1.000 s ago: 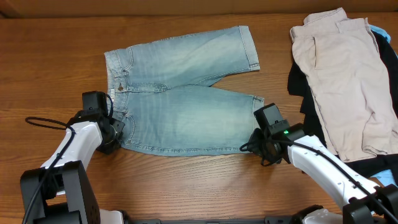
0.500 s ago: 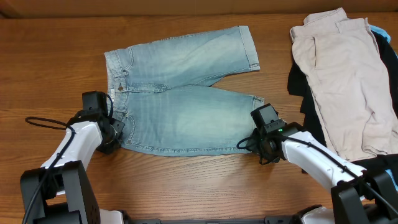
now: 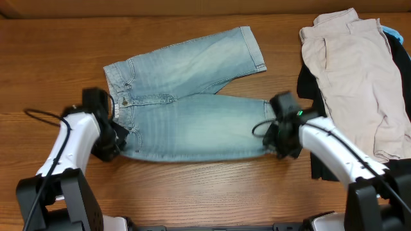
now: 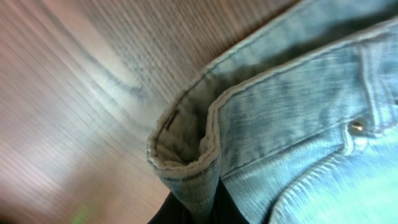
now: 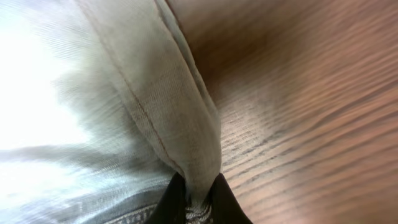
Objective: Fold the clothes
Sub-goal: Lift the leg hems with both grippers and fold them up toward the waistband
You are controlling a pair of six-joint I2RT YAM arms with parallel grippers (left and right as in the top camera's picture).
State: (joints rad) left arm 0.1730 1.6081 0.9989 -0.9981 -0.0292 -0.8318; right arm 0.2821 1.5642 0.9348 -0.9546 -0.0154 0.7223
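- The left pincer [image 3: 117, 142] is closed on the near waistband corner of the denim shorts [image 3: 192, 122]. In the left wrist view the doubled waistband [image 4: 186, 165] is seen nipped between its dark fingers.
- The right pincer [image 3: 277, 145] is closed on the near leg's hem [image 5: 186, 124], and the cloth is pinched at the fingertips.
- The shorts are spread in the middle of the counter [image 3: 51, 64], between the two arms.
- Their long axis runs left to right, with the waistband at the left and the leg openings at the right. The far leg is splayed toward the far right.
- The task is judged barely begun. The near long edge is gripped at both ends and looks raised, but no fold has been laid. The near leg remains to be brought over the far leg, and the shorts then halved.
- A beige garment [image 3: 356, 83] is heaped at the right over a black garment [image 3: 307, 83] and a bright blue garment [image 3: 393, 32]. None of them is folded.
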